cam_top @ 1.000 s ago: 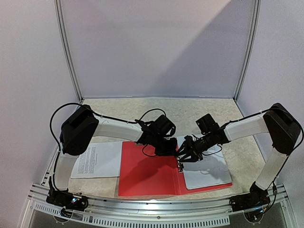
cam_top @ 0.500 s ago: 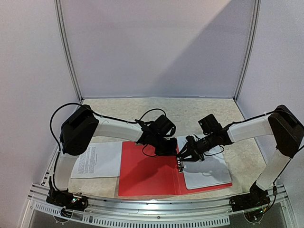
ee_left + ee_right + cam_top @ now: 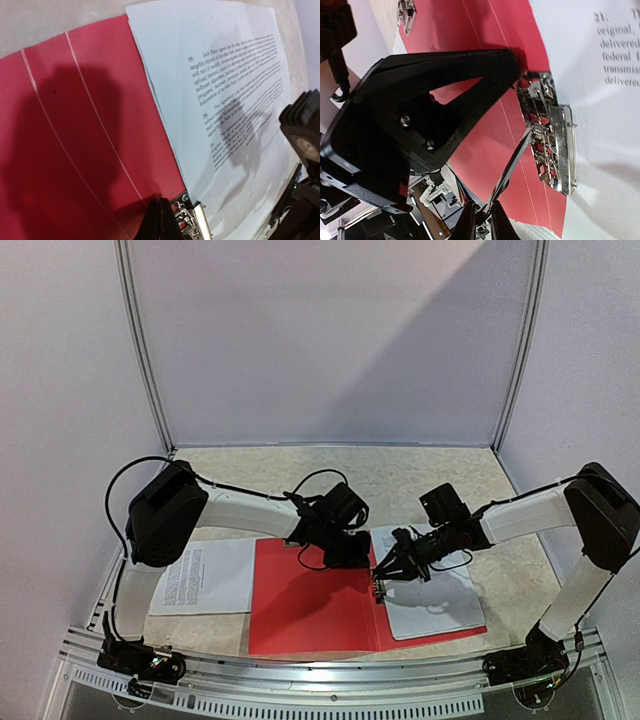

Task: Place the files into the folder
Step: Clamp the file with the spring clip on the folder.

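Red plastic folder (image 3: 310, 612) lies open; one printed sheet (image 3: 440, 605) rests on its right cover (apparently unclipped), a second sheet (image 3: 205, 578) waits outside on the table (image 3: 400, 475). Left gripper (image 3: 161, 220), clenched empty, touches the folder; right gripper (image 3: 481, 220) pinches the clip lever (image 3: 512, 167).

Soft overhead light, dark shadows on the folder (image 3: 290, 632), slight wrist-view blur.
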Robot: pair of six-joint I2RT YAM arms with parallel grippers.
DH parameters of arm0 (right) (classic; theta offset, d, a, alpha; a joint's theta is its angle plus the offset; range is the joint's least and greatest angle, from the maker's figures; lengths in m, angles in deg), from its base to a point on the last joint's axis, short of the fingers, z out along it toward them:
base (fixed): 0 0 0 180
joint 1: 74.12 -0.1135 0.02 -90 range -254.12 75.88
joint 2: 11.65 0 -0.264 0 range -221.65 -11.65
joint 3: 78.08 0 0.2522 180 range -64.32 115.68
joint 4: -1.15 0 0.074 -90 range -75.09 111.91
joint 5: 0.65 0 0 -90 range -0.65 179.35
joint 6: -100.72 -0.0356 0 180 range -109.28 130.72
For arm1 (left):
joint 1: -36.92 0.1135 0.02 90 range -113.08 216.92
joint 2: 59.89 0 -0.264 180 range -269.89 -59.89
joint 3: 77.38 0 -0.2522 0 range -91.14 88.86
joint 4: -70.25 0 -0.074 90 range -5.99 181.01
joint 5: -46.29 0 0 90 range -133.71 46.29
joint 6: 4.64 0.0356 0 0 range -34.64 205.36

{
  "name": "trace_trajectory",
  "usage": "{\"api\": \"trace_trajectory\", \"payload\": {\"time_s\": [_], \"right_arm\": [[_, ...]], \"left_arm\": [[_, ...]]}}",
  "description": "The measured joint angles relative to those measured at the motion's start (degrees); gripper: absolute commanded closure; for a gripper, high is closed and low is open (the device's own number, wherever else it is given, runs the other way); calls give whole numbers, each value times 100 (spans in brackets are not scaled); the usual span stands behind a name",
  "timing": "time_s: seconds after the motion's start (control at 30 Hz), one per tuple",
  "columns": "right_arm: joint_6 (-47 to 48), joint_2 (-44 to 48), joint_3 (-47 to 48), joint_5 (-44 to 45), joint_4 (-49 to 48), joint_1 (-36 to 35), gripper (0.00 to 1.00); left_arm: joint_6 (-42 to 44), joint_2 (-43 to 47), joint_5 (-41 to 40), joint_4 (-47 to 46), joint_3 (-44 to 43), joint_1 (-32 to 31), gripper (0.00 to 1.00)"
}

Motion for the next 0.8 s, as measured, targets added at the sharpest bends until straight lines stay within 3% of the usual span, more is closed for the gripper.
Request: {"api": "trace_trajectory", "payload": {"time_s": [0.4,0.8], "right_arm": [[-219,168,-452,-61,-247,-24,99],[-94,175,-785,461,-542,-452,100]], "left_arm": [[-2,0,2,-9,2,0,100],[-4,0,70,-15,15,0,100]]}}
